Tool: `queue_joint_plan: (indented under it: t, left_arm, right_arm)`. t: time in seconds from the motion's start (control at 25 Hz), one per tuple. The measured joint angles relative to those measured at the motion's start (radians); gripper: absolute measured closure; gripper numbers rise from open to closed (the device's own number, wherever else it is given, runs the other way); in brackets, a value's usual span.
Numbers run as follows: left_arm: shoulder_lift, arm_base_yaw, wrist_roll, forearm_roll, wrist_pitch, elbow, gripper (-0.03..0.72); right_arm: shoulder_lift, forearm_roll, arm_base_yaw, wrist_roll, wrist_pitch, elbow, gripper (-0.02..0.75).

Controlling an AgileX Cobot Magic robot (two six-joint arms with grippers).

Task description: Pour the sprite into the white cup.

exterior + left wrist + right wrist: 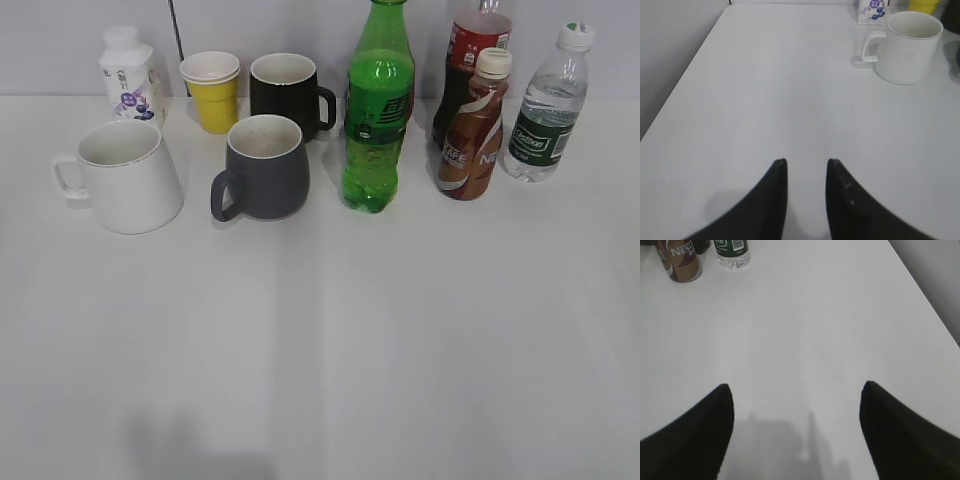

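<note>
Translucent green sprite (378, 110) upright, dark label, white cup (128, 176) handle leftward

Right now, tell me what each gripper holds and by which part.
Nothing is held. The left gripper and right gripper both hang empty above the bare table.

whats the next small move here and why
Probably send the right gripper, jaws wide open and empty, forward and left to the sprite bottle. It stands upright and untouched among the drinks, and the white cup waits empty at the left.
</note>
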Motion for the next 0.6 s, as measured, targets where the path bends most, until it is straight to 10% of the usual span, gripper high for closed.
queue_joint_plan:
  t: [0.24,0.6]
  left_arm:
    - [0.000,0.000,0.000,-0.025,-0.048,-0.010,0.475]
    - [0.138,0.000,0.000,-0.102,-0.964,0.056,0.472]
  right_arm:
    - [0.000,0.000,0.000,0.000,0.000,0.000,0.150]
    - [0.000,0.000,0.000,0.000,0.000,0.000,0.150]
